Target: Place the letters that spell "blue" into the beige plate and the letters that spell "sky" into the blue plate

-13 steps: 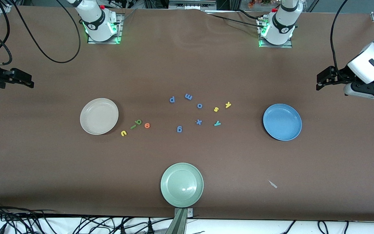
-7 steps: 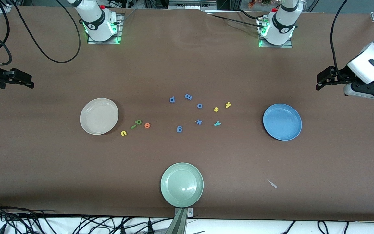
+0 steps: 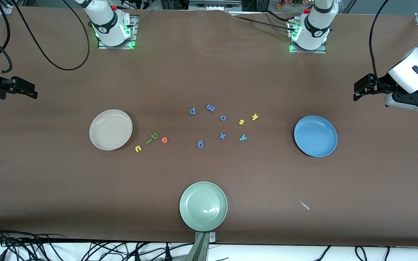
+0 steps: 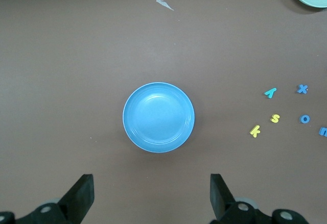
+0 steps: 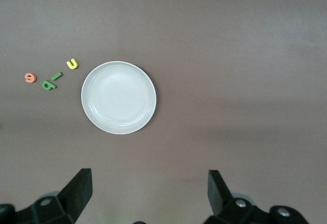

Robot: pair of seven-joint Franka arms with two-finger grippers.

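- The surface (image 3: 209,72) is wide, flat and brown, with a soft dull look, and black cables lie along its near edge.
- Nearest the front camera sits a pale green plate (image 3: 203,206), round and shiny, which has no part in this job.
- Farther up, the beige plate (image 3: 110,129) sits toward the right arm's end, smooth, shallow and empty.
- Just beside it lie four tiny foam letters: the yellow u (image 3: 138,148), the dark green l (image 3: 148,141), the green b (image 3: 154,136) and the orange e (image 3: 164,140).
- The blue plate (image 3: 315,136) sits toward the left arm's end, also empty.
- Between the plates lie the teal y (image 3: 243,137), the yellow s (image 3: 241,121) and the yellow k (image 3: 254,116), mixed in near the all-blue letters (image 3: 222,118).
- The right gripper (image 3: 22,88) hangs over its end of the surface, jaws spread wide and holding nothing.
- The left gripper (image 3: 363,87) hangs over its own end, jaws spread wide and holding nothing too.
- I think nothing is sorted yet, so the first pick comes next.
- The letters are thin and squashy, so go straight down, pinch softly, and take just one, since the l and b almost touch.
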